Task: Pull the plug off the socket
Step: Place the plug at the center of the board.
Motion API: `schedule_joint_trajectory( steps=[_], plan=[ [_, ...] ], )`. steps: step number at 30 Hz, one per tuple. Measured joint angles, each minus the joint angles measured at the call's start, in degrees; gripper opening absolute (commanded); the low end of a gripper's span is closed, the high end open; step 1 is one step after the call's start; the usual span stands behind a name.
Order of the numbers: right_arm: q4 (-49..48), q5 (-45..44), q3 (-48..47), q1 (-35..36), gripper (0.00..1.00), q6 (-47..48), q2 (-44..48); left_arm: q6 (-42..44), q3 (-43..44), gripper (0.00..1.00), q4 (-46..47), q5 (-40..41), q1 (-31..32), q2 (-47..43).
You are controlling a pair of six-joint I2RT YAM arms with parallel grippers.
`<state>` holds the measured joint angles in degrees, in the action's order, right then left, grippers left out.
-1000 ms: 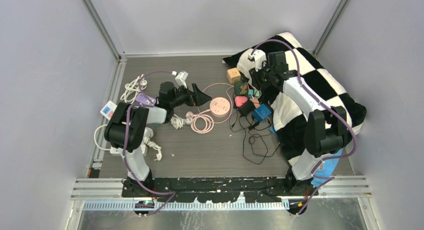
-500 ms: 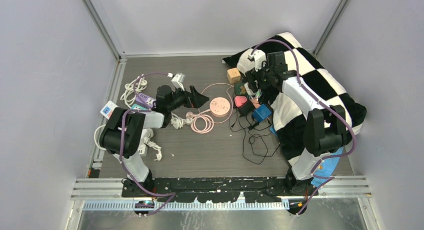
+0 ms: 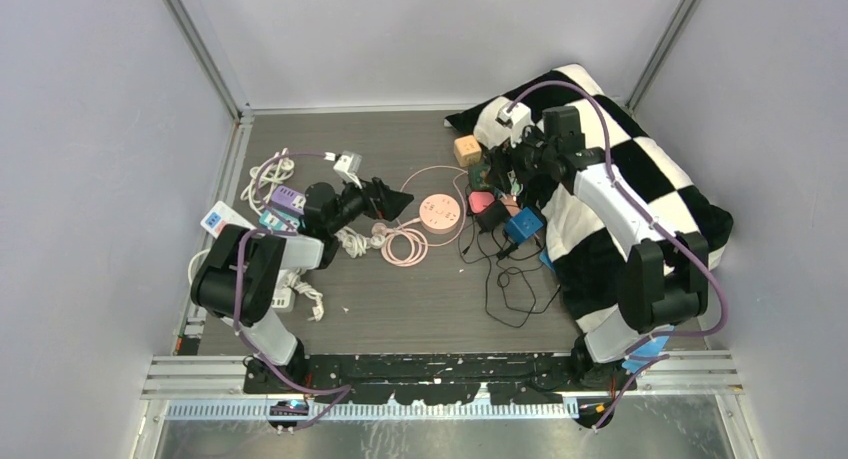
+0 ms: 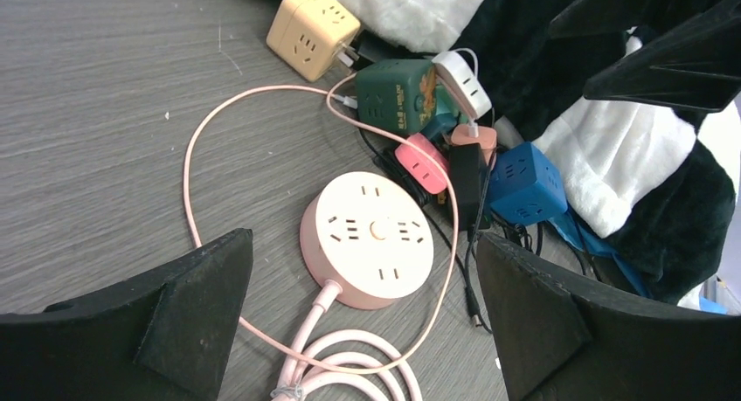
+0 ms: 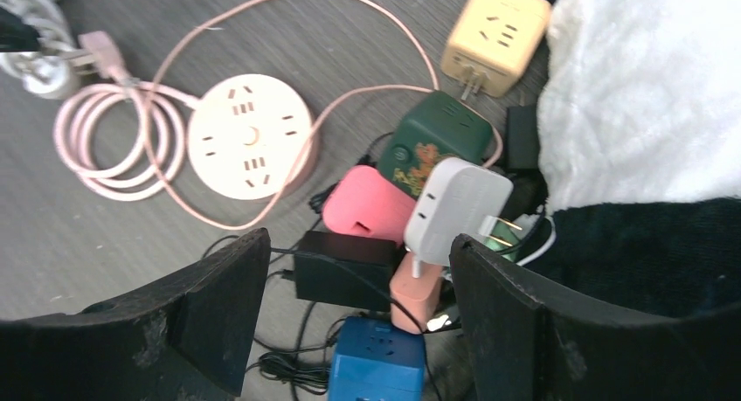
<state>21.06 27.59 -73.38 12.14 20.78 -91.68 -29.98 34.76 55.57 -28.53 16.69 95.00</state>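
Tabletop [image 3: 420, 309] of grey wood grain, enclosed by pale grey walls [image 3: 420, 39].
I see left gripper [image 4: 363, 237] and right gripper [image 5: 358, 238] spread, empty; white plug [image 5: 459, 210], prongs bared, rests against green cube socket [image 5: 432, 143].

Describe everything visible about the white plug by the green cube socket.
The white plug is a rounded, matte plastic block with small slots on one end and two flat metal prongs bare at the other, pointing toward the checkered blanket. It lies tilted over the green cube socket and a salmon adapter, unplugged, with nothing gripping it.
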Motion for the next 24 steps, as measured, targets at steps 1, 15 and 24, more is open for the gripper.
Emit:
schedule_joint_trajectory(
  steps=[1, 15, 24],
  plan=[
    [0.0, 1.2, 0.4, 0.0, 0.80, -0.1, 0.8, 0.0, -0.5, 1.00, 1.6, 0.0, 0.0, -0.1],
    [-0.6, 14.1, 10.3, 0.0, 0.84, -1.5, 10.7, -4.9, -3.7, 1.00, -3.1, -1.8, 1.7, -10.1],
    [-0.2, 25.5, 13.1, 5.1, 0.99, 6.2, 10.9, 4.7, -6.2, 1.00, -33.3, 13.4, 13.5, -34.6]
  ],
)
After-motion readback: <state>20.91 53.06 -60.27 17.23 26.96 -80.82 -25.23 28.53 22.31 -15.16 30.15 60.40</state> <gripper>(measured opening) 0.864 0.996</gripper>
